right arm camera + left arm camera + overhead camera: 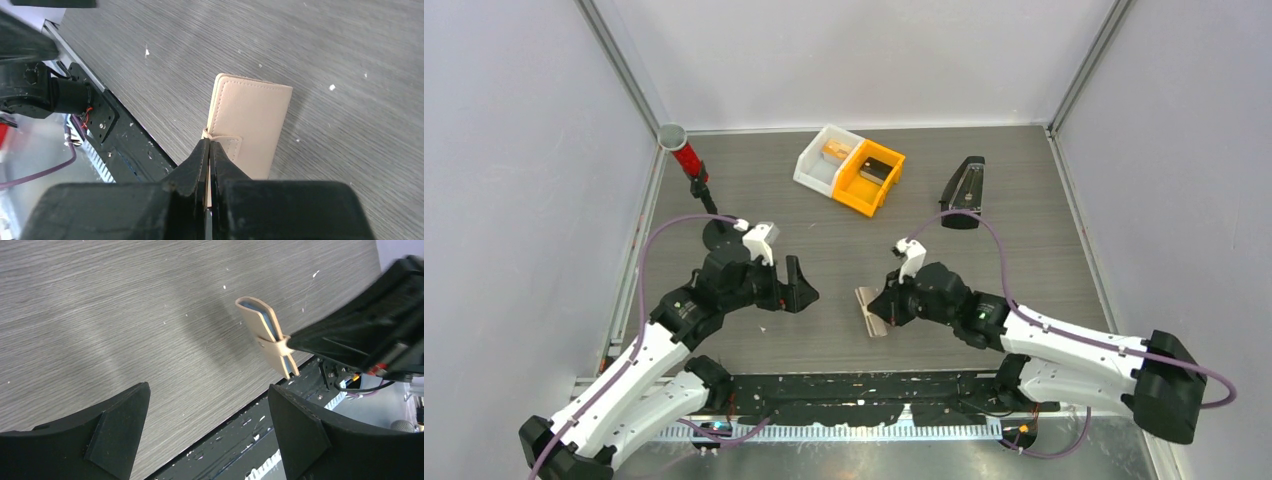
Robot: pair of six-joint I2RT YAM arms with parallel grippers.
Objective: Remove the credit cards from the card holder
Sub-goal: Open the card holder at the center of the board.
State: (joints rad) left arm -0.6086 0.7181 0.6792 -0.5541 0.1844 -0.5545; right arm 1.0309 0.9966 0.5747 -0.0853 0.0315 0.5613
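Observation:
The tan card holder (870, 311) is near the table's front edge, between the two arms. My right gripper (890, 303) is shut on the small tab at its edge (209, 145), and the holder's flat stitched face (250, 112) is turned toward that gripper's camera. In the left wrist view the holder (256, 320) shows edge-on and tilted, casting a shadow on the table. The light blue edge of a credit card (272, 324) shows inside it. My left gripper (801, 288) stands open to the holder's left, apart from it, with nothing between its fingers (207, 390).
A white bin (822, 160) and an orange bin (872, 178) stand at the back centre. A black wedge-shaped case (964, 185) is at the back right and a red cylinder (687, 158) at the back left. A black rail (864, 390) runs along the near edge.

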